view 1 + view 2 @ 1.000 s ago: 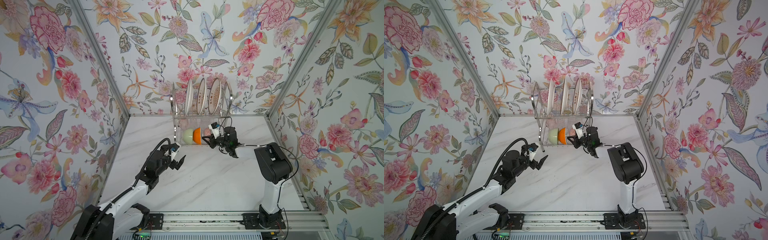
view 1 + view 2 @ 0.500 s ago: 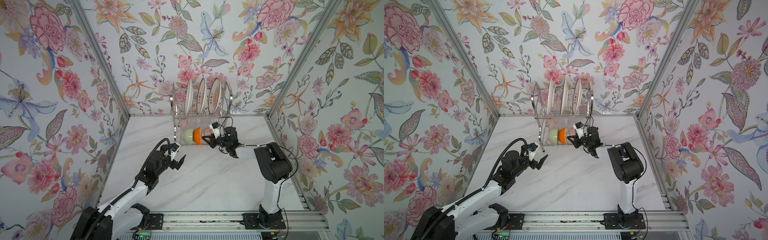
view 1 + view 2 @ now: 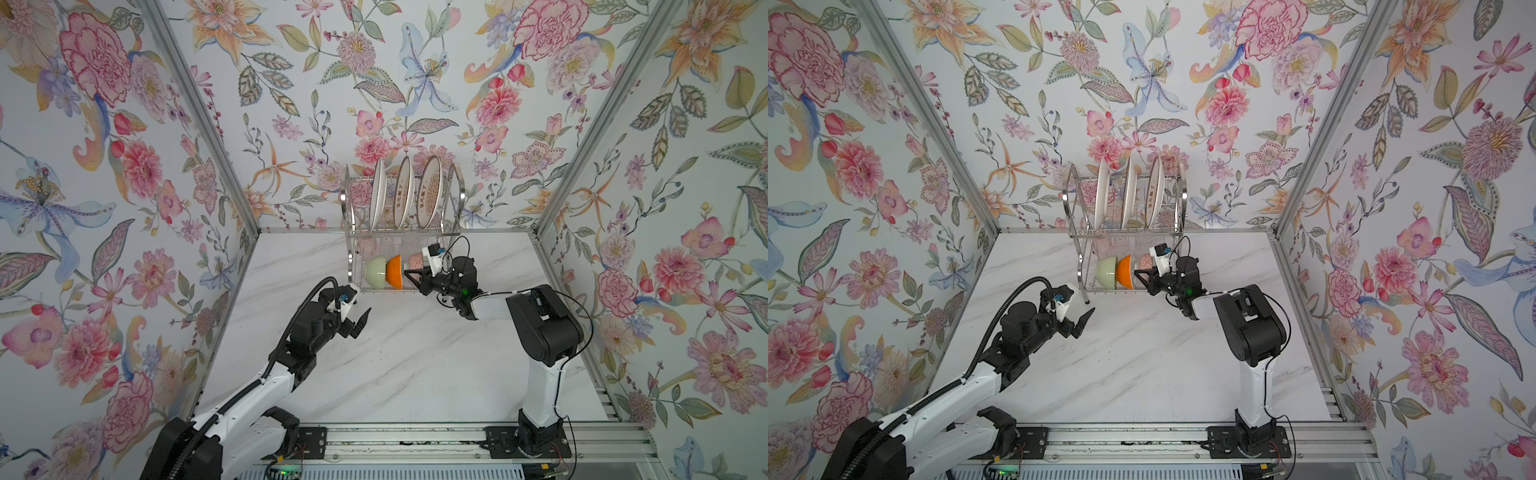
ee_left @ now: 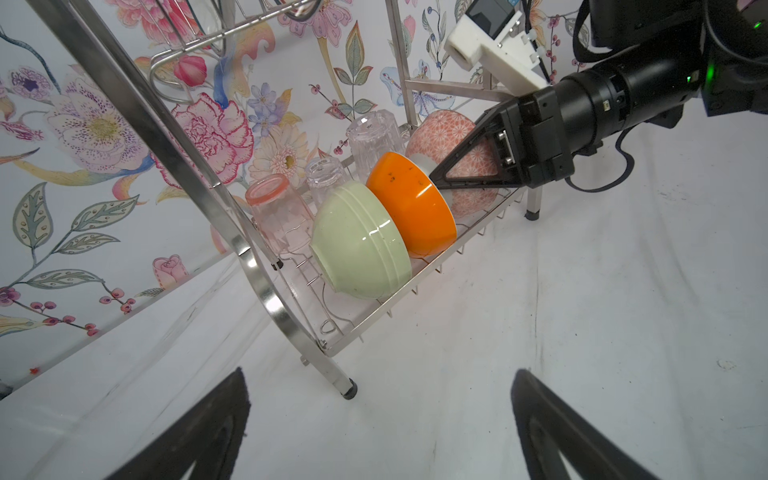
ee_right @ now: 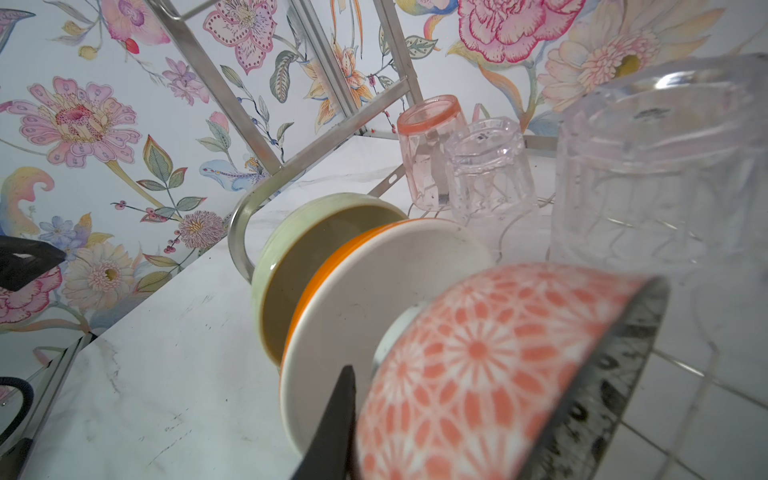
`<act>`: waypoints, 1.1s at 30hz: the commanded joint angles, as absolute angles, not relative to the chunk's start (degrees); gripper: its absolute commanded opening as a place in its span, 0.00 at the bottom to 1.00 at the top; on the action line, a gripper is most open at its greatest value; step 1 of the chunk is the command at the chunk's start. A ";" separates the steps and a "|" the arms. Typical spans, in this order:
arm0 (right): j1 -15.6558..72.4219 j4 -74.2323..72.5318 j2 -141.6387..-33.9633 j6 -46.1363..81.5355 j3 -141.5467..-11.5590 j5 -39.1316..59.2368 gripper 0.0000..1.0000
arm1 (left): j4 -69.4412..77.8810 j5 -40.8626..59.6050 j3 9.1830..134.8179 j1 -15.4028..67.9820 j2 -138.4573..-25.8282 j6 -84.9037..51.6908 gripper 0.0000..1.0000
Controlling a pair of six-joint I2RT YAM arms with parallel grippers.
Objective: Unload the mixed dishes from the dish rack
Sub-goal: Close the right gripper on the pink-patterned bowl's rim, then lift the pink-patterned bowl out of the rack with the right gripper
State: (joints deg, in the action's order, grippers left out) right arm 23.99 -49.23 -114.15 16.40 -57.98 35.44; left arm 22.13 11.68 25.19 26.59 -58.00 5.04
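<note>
Lab test booth: floral-papered panels [image 3: 415,83], aluminium frame posts [image 3: 200,116], marble-look tabletop [image 3: 415,365], robot arms [image 3: 544,328] on a rail [image 3: 415,436].

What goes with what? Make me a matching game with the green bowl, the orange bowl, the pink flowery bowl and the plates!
Things:
1. green bowl
2. orange bowl
3. pink flowery bowl
4. plates

Places:
A. standing on the top shelf of the rack
B. pinched by the right end effector
C. between two other bowls
D. at the end of the bowl row, beside the pink cup

Pairs: 1-D, 2-C, 3-B, 4-A
</note>
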 commanded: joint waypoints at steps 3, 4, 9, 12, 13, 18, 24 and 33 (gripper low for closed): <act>23.75 -57.49 -112.59 17.85 -57.65 34.70 0.03 | 23.30 11.29 24.96 27.27 -56.89 3.74 0.99; 23.77 -57.40 -112.49 17.92 -57.66 34.72 0.03 | 23.86 11.62 24.58 27.25 -56.88 3.68 0.99; 23.67 -58.89 -112.46 19.19 -57.31 34.67 0.02 | 25.87 12.33 23.33 27.25 -57.42 3.45 0.99; 23.56 -60.80 -112.33 20.10 -56.89 34.80 0.01 | 26.19 11.69 23.37 27.25 -57.27 3.50 0.99; 23.47 -61.54 -112.24 20.38 -56.74 35.11 0.01 | 26.14 11.69 23.45 27.27 -57.17 3.47 0.99; 23.42 -63.88 -111.91 20.89 -55.95 35.78 0.00 | 26.00 11.61 23.43 27.25 -57.04 3.33 0.99; 23.03 -66.67 -110.28 21.19 -53.93 34.15 0.00 | 26.43 11.51 23.47 27.32 -56.64 3.33 0.99; 22.61 -71.06 -107.42 21.85 -50.69 33.27 0.00 | 28.45 12.56 23.43 27.25 -54.87 1.36 0.99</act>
State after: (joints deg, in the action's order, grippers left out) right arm 22.79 -64.34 -110.72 21.50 -51.24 33.74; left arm 26.98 11.75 23.59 26.65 -55.99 2.48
